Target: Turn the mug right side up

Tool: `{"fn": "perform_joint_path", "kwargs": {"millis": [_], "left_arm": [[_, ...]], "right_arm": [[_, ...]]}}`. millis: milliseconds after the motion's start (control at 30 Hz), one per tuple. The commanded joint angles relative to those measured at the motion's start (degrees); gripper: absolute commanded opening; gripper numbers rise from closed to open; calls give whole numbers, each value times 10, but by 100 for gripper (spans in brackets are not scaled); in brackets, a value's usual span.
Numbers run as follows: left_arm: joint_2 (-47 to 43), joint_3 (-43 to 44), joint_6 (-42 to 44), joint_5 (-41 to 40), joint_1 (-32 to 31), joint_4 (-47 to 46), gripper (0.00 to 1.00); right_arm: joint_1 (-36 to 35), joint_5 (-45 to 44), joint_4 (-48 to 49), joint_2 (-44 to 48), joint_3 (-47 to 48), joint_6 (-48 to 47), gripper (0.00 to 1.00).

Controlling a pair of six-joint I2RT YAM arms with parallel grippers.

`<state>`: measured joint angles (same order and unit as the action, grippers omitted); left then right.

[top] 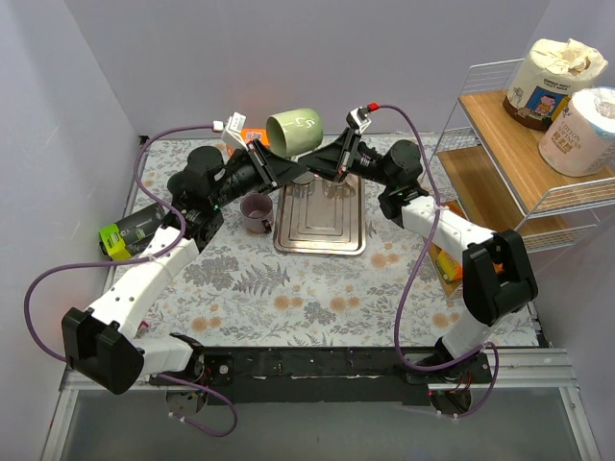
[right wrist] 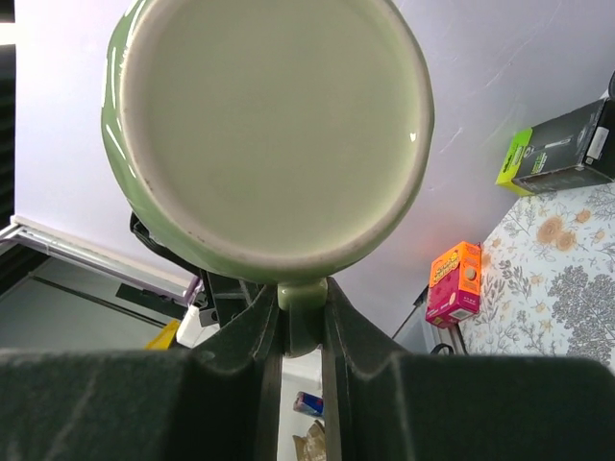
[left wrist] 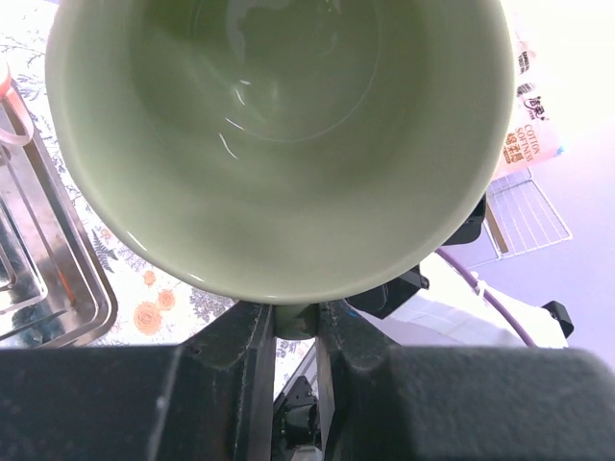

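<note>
The green mug (left wrist: 279, 144) runs off the left wrist view's top edge. Its handle (right wrist: 303, 296) sits half buried between fingers (right wrist: 240, 384), and print on the rolls (top: 553, 86) is partly readable.

Green mug (top: 294, 131) sideways, aloft above metal tray (top: 320, 238)

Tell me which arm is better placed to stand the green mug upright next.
Left, probably. The left gripper is shut on the green mug at its rim, so it would be above. The right gripper pinches it beside the base, which must go down.
</note>
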<state>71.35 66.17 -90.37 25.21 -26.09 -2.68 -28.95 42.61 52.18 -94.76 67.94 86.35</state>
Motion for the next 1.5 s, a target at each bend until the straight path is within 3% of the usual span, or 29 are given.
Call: {"fn": "perform_joint_path", "kwargs": {"millis": [0,100,267,467,800,933,1100,1167,1300,1467], "left_arm": [[-17,20,-11,-7,9,-46,0],[-18,25,-8,-10,9,-40,0],[-18,28,5,-12,9,-31,0],[-12,37,10,-17,8,-15,0],[-11,59,29,-63,9,23,0],[-12,94,56,-117,8,92,0],[1,150,84,-201,16,179,0],[1,167,98,-240,16,240,0],[-9,180,119,-394,17,400,0],[-9,151,129,-489,24,528,0]], "right_arm": [[-8,33,40,20,38,-23,1],[-8,24,8,32,33,-62,1],[-8,10,-9,41,24,-85,25],[-8,5,-39,38,28,-93,38],[-1,-2,-87,41,17,-106,45],[-1,-38,-230,57,18,-187,49],[2,-77,-329,80,22,-259,54],[3,-90,-378,87,25,-291,54],[4,-135,-478,92,48,-349,54],[7,-154,-520,86,55,-384,54]]}}
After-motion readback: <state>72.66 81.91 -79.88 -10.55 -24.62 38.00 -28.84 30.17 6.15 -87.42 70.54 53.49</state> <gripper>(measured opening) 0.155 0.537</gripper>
